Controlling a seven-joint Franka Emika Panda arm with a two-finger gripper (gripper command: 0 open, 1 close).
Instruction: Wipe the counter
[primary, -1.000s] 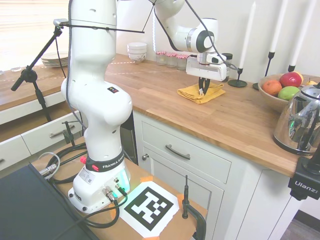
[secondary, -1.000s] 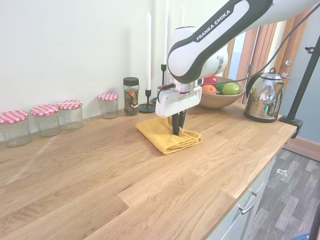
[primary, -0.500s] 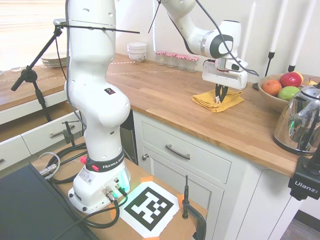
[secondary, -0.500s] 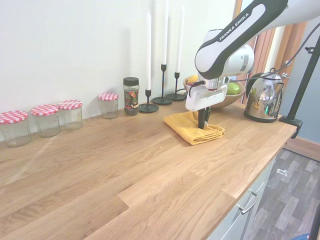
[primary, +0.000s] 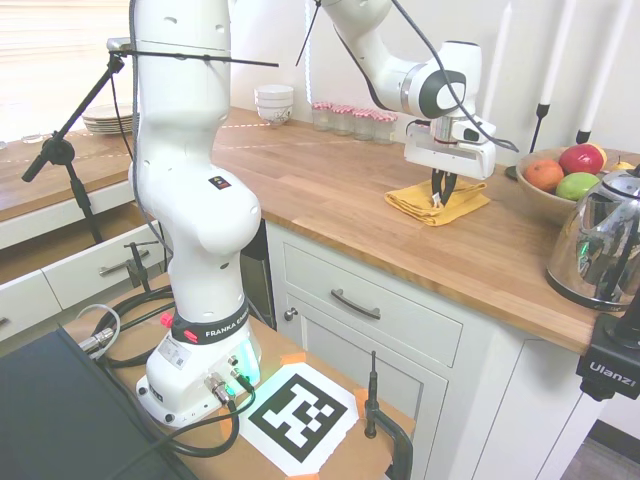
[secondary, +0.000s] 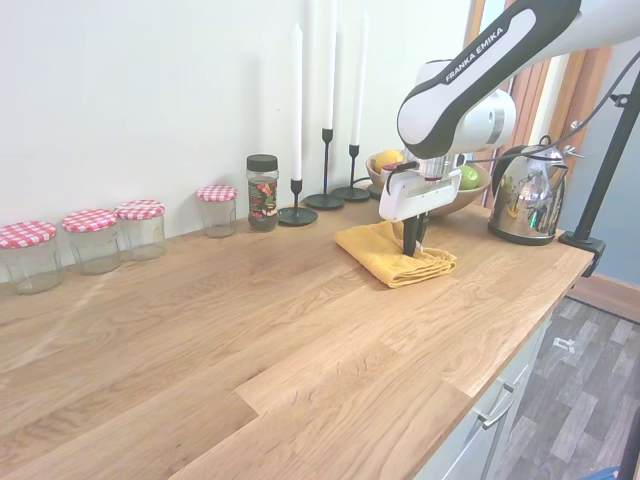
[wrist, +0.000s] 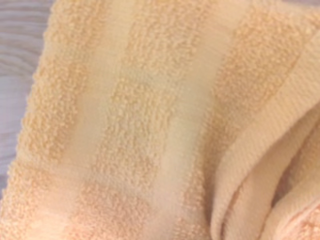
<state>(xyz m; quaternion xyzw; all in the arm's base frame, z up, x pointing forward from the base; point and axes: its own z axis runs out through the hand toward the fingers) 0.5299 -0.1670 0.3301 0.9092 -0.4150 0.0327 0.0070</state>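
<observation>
You had the claw (primary: 437, 198) planted straight down on the folded yellow cloth (secondary: 392, 253), fingers drawn together and pinching a fold of it, or so it read from both outside views. The cloth lay flat on the desk (primary: 330, 190), the long butcher-block top, just in front of the fruit bowl (primary: 545, 200) and between that bowl and the front edge. From close up, the wrist camera was filled with terry weave (wrist: 150, 125), a sliver of wood grain showing at one side, so the claw sat right on the cloth with no gap. As for progress, I judged you somewhere in the middle of the wiping: the cloth was down and pressed, yet the long stretch of desk running away from the fruit bowl toward the checked-lid jars (secondary: 95, 238) lay well apart from it, and nothing on the wood told me which parts had been covered. The kettle (secondary: 523, 192) stood near the fruit bowl, clear of the cloth.
</observation>
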